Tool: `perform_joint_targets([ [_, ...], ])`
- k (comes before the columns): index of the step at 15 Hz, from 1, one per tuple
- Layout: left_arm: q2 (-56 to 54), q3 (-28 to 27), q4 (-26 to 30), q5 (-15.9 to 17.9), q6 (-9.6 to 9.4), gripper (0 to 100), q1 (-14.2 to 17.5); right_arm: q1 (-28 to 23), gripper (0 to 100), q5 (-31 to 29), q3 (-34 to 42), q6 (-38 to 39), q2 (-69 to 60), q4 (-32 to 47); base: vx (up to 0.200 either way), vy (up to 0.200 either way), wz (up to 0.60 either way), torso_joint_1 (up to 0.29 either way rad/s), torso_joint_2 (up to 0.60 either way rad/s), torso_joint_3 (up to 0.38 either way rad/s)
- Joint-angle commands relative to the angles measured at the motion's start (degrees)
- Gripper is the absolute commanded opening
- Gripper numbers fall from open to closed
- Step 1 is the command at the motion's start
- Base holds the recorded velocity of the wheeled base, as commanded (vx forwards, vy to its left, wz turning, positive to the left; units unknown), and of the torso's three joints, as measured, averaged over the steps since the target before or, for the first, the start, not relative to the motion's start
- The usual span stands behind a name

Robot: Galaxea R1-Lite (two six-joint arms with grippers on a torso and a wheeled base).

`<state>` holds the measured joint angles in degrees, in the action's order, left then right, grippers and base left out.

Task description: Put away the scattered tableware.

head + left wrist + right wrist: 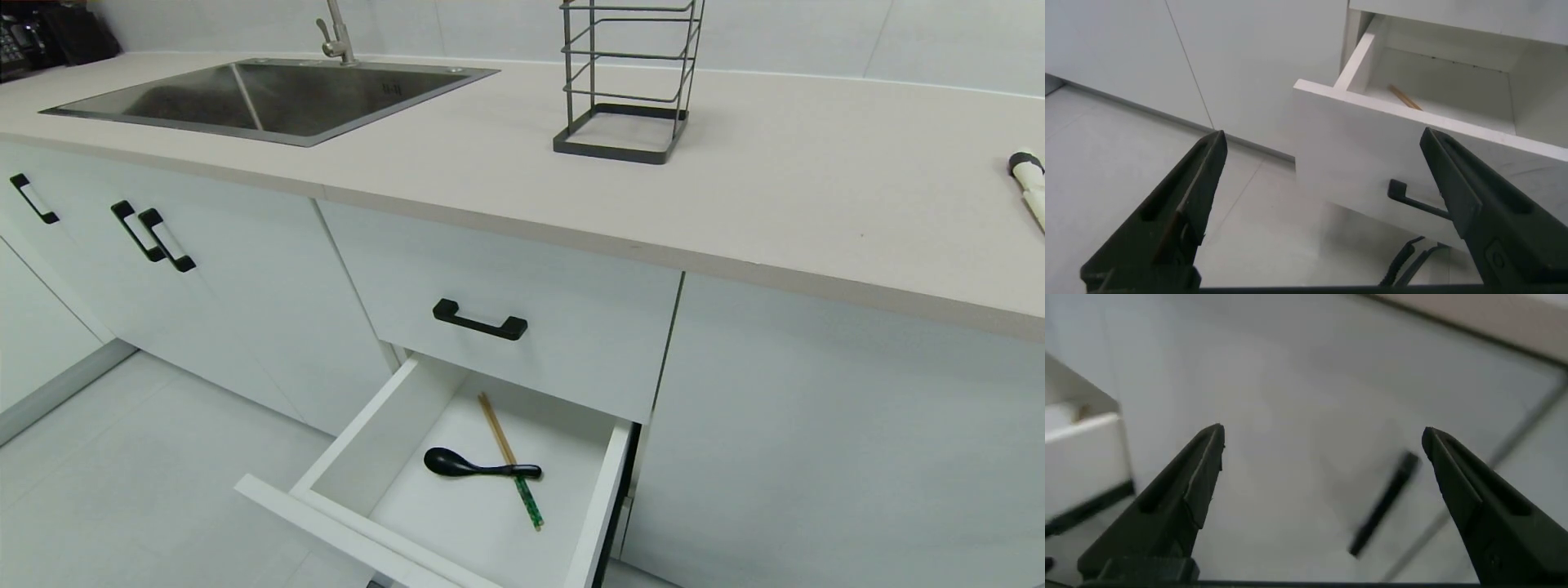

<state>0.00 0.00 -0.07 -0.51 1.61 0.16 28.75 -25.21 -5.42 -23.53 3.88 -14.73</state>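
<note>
The open drawer (359,425) holds a black spoon (478,467) crossing a pair of chopsticks (498,433), both stowed. On the tabletop (816,188) the sink (396,106) sits left and a wire rack (620,151) sits mid. At the far right edge lies a pale utensil (1029,184) with a black band, cut off by the frame and not yet put away. It looks light, stiff and smooth, likely to slip, and is best pinched across the shaft near the band. The left claw (1323,135) is released, facing the drawer front. The right claw (1323,433) is released too, before a cabinet door (1290,392).
</note>
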Motion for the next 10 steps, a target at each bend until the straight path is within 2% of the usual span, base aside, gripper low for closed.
perform_joint_targets([
  [1, 0.0, 0.0, -0.1, -0.1, -0.03, 100, 0.0, -7.4, 100, 0.2, -10.0, 0.4, 0.4, 3.9, 0.000, 0.000, 0.00, 0.000, 0.00, 0.000],
  [3, 0.0, 0.0, 0.0, -0.1, 0.06, 100, 0.0, -8.5, 100, 0.2, -15.5, 0.8, 5.7, 4.3, 0.000, 0.000, 0.00, 0.000, 0.00, 0.000],
  [4, 0.0, 0.0, 0.0, 0.0, 0.06, 100, 0.0, -11.4, 100, 0.2, -17.3, 2.8, 7.0, 4.2, 0.000, 0.000, 0.00, 0.000, 0.00, 0.000],
  [6, 0.0, 0.0, 0.0, 0.0, 0.06, 100, 0.0, -16.1, 100, 0.2, -17.6, 5.2, 5.2, 5.8, 0.000, 0.000, 0.00, 0.000, 0.00, 0.000],
  [8, 0.0, 0.0, 0.0, 0.0, 0.06, 100, 0.0, -16.3, 100, 0.2, -16.1, 6.6, 1.7, 8.2, 0.000, 0.000, 0.00, 0.000, 0.00, 0.000],
  [10, 0.0, 0.0, 0.0, 0.0, 0.06, 100, 0.0, -17.8, 100, 0.2, -16.1, 6.7, 2.0, 6.4, 0.000, 0.000, 0.00, 0.000, 0.00, 0.000],
])
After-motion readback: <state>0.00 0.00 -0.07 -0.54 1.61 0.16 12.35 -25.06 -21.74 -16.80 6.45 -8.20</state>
